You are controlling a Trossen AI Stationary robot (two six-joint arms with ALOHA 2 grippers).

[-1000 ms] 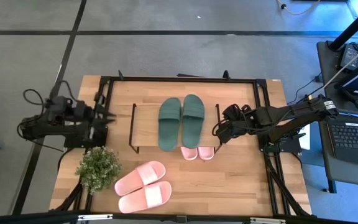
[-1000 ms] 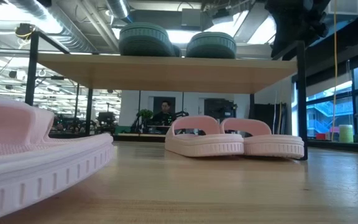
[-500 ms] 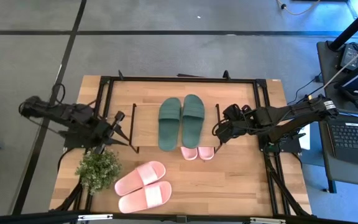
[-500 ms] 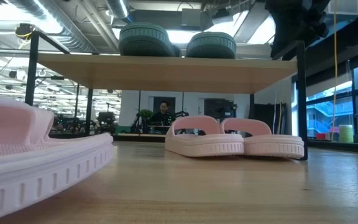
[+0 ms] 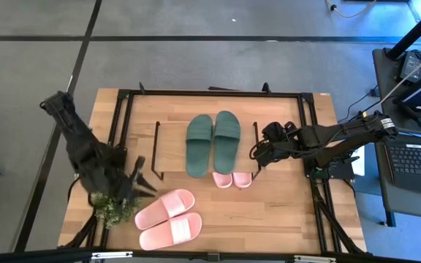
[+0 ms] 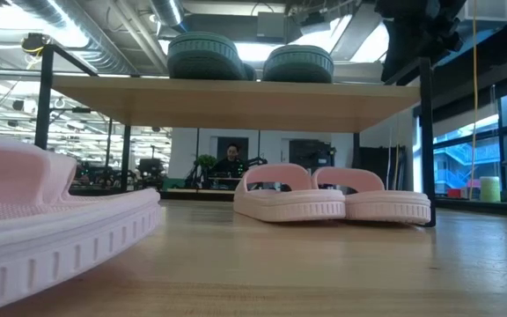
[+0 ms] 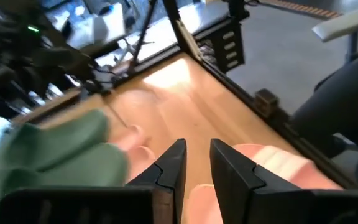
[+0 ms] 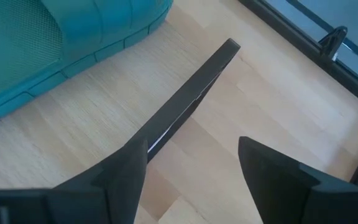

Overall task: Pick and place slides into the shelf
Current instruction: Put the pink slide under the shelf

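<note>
Left tool narrowly parted just beside loose pink slides, right tool wide beside shelf.

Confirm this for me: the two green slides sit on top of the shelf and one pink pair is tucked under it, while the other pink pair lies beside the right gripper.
One part is wrong. The high view shows the loose pink pair near the left gripper, not the right gripper. The green slides do sit on the shelf, with the other pink pair under it.
</note>
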